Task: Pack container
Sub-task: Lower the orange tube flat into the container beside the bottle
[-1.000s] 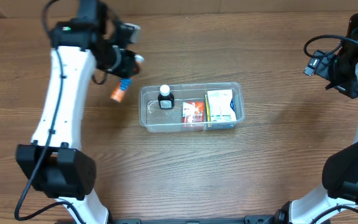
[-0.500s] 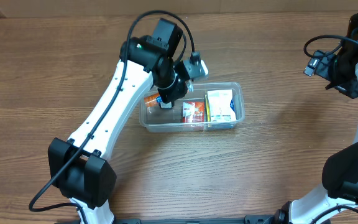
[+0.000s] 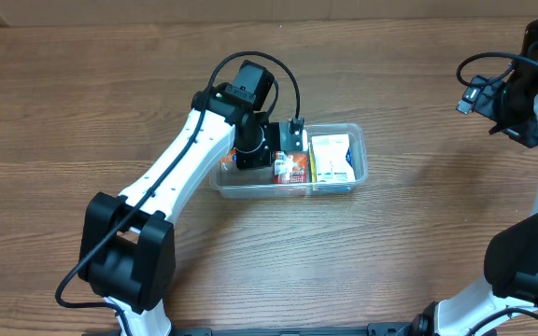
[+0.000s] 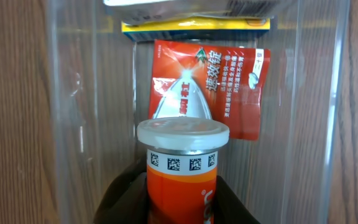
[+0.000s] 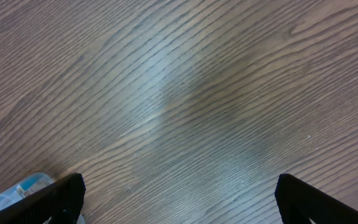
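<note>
Overhead view: clear container (image 3: 357,133) lies flat near the table (image 3: 63,103) centre, open side up, long axis running left-right. Contents, L to R: left end covered by the left gripper (image 3: 253,155); red sachet (image 3: 290,168) lying flat at mid-bin; white-and-green box (image 3: 331,157) at the right end, just beside the sachet.

Left wrist view: left gripper (image 4: 182,208) is clamped on an orange tube (image 4: 180,186) with a white cap (image 4: 183,134). Tube sits between the container walls (image 4: 61,93), long axis along the bin's, cap pointing at the red sachet (image 4: 232,81). Contact w/ bin floor: cannot tell. Left arm reaches in from the near-left, wrist bent down over the bin.

Right arm is held up at the far right, well apart from the container. Right gripper (image 5: 179,202) has its fingers (image 5: 61,193) spread wide, holding nothing, bare wood below.
</note>
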`<state>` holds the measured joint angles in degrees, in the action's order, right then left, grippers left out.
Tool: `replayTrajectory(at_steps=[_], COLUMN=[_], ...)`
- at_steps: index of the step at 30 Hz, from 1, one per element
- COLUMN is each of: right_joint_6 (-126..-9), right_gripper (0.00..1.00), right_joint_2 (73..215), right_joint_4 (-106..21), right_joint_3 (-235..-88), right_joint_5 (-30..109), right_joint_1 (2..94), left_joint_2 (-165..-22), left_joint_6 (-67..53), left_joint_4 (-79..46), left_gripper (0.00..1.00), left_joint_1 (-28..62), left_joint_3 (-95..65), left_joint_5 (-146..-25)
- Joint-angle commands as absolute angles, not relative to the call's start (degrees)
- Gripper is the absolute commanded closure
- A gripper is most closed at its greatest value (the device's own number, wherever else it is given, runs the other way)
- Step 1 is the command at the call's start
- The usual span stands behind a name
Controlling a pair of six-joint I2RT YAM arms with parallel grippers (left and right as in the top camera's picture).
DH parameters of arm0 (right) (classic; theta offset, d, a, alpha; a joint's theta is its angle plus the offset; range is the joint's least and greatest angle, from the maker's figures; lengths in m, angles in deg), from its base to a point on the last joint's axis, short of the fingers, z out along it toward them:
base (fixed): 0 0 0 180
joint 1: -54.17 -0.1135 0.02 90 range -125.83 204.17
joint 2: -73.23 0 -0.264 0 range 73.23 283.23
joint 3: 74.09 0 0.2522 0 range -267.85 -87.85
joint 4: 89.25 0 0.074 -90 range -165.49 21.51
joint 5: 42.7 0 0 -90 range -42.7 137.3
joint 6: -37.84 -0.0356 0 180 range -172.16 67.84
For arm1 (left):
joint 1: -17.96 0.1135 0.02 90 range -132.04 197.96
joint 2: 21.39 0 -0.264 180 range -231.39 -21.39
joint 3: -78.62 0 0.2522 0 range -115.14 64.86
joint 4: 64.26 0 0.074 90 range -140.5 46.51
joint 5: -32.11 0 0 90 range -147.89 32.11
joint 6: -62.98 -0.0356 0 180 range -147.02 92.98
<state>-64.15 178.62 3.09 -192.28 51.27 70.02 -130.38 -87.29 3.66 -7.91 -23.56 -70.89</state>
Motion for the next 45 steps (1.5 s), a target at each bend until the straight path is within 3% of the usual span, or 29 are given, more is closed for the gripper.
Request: replayTrajectory(at_steps=[1, 7, 9, 13, 17, 28, 34, 42, 45], right_joint_6=[-64.13, -64.13, -64.13, -64.13, -64.13, -64.13, -64.13, -64.13, -64.13], right_gripper=[0.00, 0.00, 0.00, 0.00, 0.00, 0.00, 0.00, 0.00, 0.00], right_joint_2=[176.74, 176.74, 176.74, 176.74, 176.74, 176.74, 176.74, 176.74, 176.74], right_joint_4=[2.83, 2.83, 2.83, 2.83, 2.83, 2.83, 2.83, 2.83, 2.83], right_joint_3=[-193.70, -193.70, -193.70, -193.67, -193.67, -193.70, -193.70, -193.70, -193.70], right_joint_5=[51.71, 51.71, 51.71, 51.71, 51.71, 51.71, 51.71, 51.71, 51.71], right_joint_1=[70.00, 70.00, 70.00, 70.00, 70.00, 70.00, 70.00, 70.00, 70.00], left_joint_2=[-130.32, -130.80, -130.80, -130.80, -130.80, -130.80, -130.78, -130.78, -130.78], left_joint_6=[-89.83, -89.59, -89.56, -88.91, -88.23, -86.22, -78.02, -68.84, -63.58], left_joint_4=[2.78, 2.78, 2.80, 2.80, 3.02, 2.48, -1.92, -0.98, 1.36], left_gripper=[0.96, 0.94, 0.79, 0.69, 0.52, 0.45, 0.39, 0.38, 0.27], left_joint_1=[-8.10, -8.10, -8.10, -8.10, -8.08, -8.48, -11.25, -15.71, -16.17], left_joint_3=[-21.46, -20.33, -20.30, -20.30, -20.30, -20.30, -20.72, -27.82, -31.21], left_joint_5=[-71.02, -71.04, -71.06, -71.04, -71.02, -71.04, -71.00, -67.06, -66.23])
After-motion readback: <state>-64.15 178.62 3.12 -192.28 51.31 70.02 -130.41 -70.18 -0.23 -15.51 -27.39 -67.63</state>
